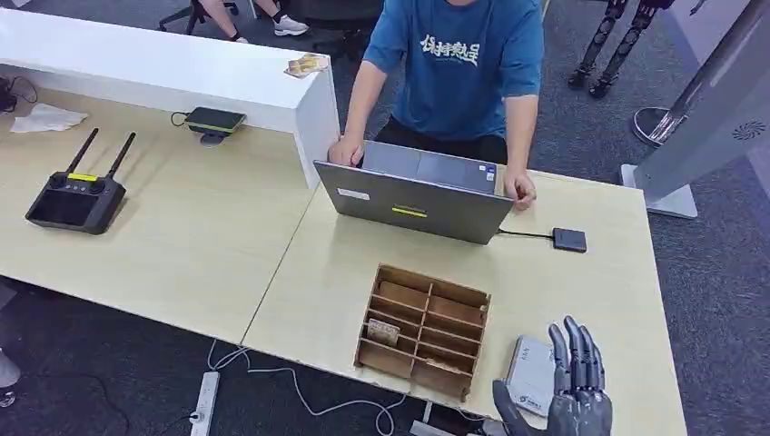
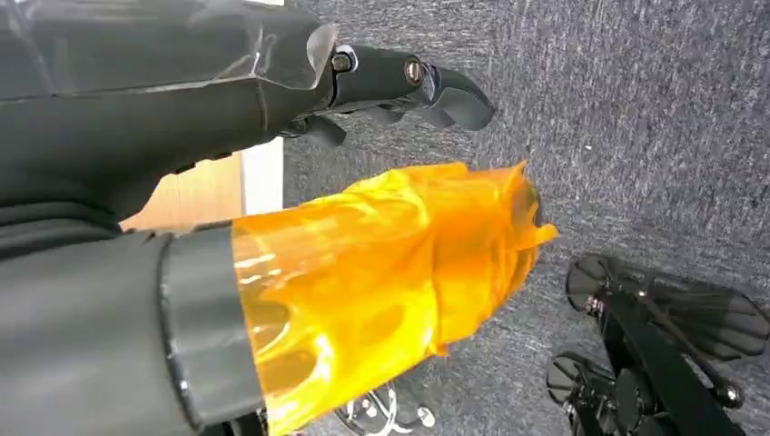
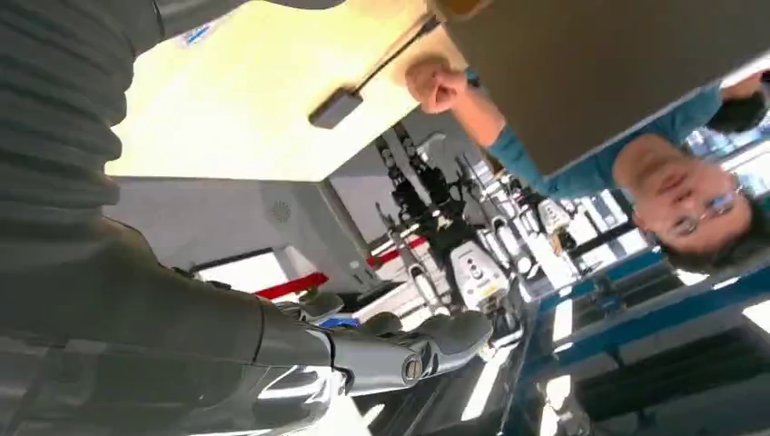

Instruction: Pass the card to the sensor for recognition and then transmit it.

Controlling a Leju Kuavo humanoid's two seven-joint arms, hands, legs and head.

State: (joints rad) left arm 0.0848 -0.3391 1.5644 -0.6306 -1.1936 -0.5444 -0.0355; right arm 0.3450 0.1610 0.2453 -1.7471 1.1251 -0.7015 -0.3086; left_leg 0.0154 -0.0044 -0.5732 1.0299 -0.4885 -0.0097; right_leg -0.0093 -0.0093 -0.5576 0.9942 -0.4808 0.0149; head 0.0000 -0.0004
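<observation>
– What is nearest?

– The right hand (image 1: 577, 386), raised at the desk's (image 1: 590, 300) near edge towards the right corner. Its fingers (image 1: 574, 350) stand straight, close side by side, the thumb out to one side, nothing in them. A pale box (image 1: 531, 372) lies just beside it.

– And the left hand (image 2: 272, 109)?

– Off the desk, over grey carpet. Its dark fingers (image 2: 454, 95) lie together, bent at the tips; the orange-wrapped thumb is apart. It holds nothing.

– Where is the card (image 1: 383, 332)?

– In the rack (image 1: 425, 309) by the near edge, in a compartment of the left column.

– Farther on?

– The laptop (image 1: 413, 202), then the sensor (image 1: 569, 240) flat on the desk to its right, joined to it by a cable. A person (image 1: 463, 64) sits at the far edge, both hands at the laptop.
</observation>
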